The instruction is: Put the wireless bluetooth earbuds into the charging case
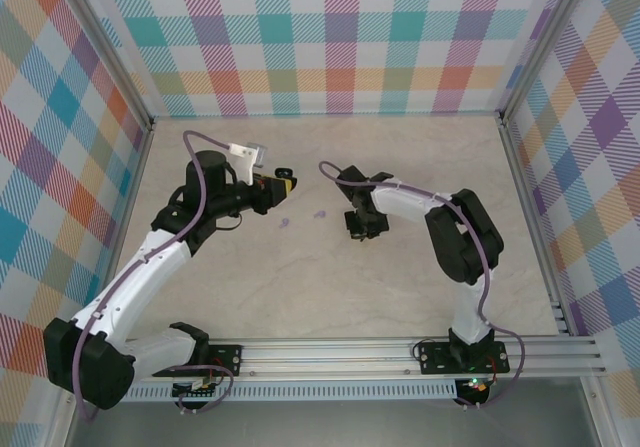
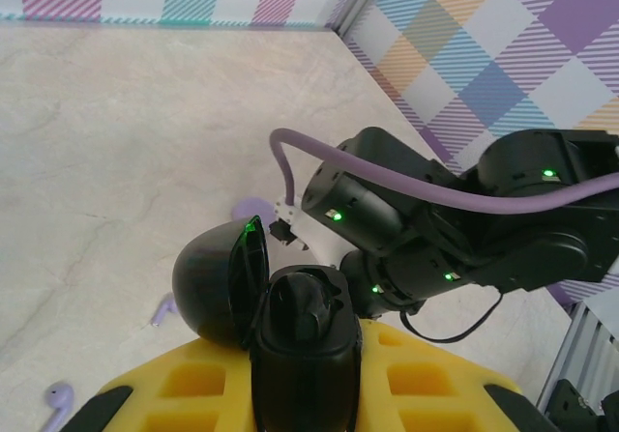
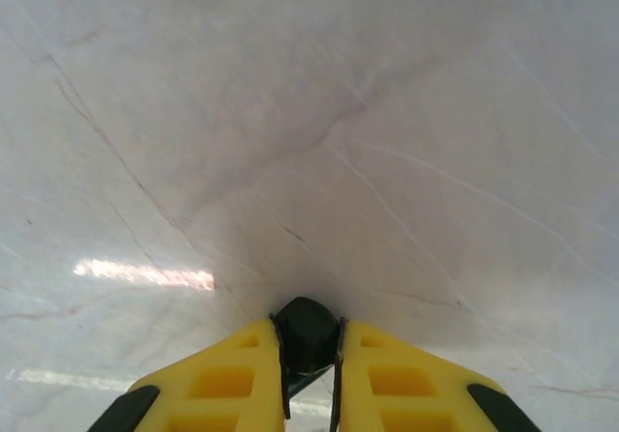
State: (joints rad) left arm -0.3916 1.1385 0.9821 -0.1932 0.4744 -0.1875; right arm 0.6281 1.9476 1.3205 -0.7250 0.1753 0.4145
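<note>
My left fingers [image 1: 283, 182], ribbed yellow plastic, are clamped on the charging case [image 2: 305, 340]. It is a glossy black rounded shell, and its domed lid [image 2: 215, 282] is swung open to the left. Beside it, a lilac earbud [image 2: 60, 398] and a second lilac earbud [image 2: 164, 308] lie loose on the pale, marble-veined surface [image 1: 420, 157]. Just past the case, my right arm [image 2: 435, 229] bulks black and crowds the space. My right fingers [image 1: 358, 231] are squeezed together on a small, smooth black earbud [image 3: 307, 333].

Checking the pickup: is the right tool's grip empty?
No, a small black piece sits pinched between the right tool's yellow fingers.
</note>
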